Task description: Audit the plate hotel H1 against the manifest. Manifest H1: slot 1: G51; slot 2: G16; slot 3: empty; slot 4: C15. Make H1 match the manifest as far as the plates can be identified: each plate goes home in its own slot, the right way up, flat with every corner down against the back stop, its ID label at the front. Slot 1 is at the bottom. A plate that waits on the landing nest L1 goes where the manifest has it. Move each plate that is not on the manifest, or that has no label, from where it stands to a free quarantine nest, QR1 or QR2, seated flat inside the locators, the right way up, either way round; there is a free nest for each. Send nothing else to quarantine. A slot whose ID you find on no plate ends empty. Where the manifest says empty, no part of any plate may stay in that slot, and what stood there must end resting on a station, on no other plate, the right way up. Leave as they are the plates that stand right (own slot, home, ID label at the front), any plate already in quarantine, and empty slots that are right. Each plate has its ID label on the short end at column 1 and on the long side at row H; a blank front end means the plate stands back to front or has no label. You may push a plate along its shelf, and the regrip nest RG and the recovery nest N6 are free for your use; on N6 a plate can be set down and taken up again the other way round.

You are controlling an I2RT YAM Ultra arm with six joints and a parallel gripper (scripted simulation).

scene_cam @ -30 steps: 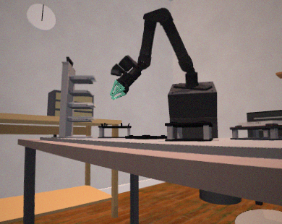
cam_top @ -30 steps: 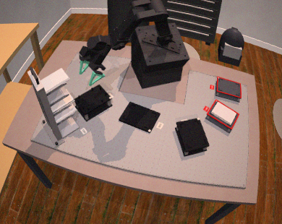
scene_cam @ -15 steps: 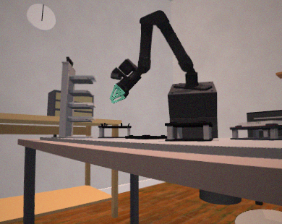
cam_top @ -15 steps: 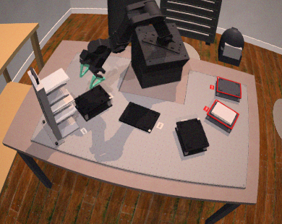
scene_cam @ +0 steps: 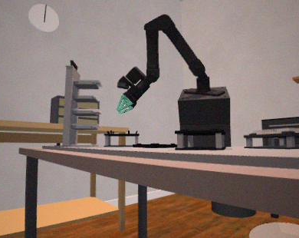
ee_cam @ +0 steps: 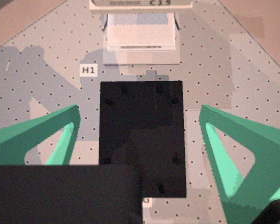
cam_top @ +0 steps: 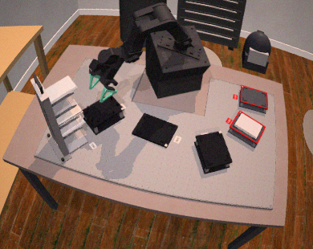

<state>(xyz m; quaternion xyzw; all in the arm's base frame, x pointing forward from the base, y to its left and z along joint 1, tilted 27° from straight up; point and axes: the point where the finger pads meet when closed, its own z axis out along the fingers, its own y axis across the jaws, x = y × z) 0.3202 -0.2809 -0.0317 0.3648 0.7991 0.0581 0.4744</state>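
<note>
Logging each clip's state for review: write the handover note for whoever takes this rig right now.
End effector: open, empty, hovering above the black nest in front of hotel H1.
H1: the wrist view shows a plate labelled C15 at the top; lower slot labels are unreadable.
Quarantine: one red-edged nest holds a white plate; the other looks free.
Done: nothing confirmable.
Left: read the remaining front labels, then fix slots as needed.
</note>
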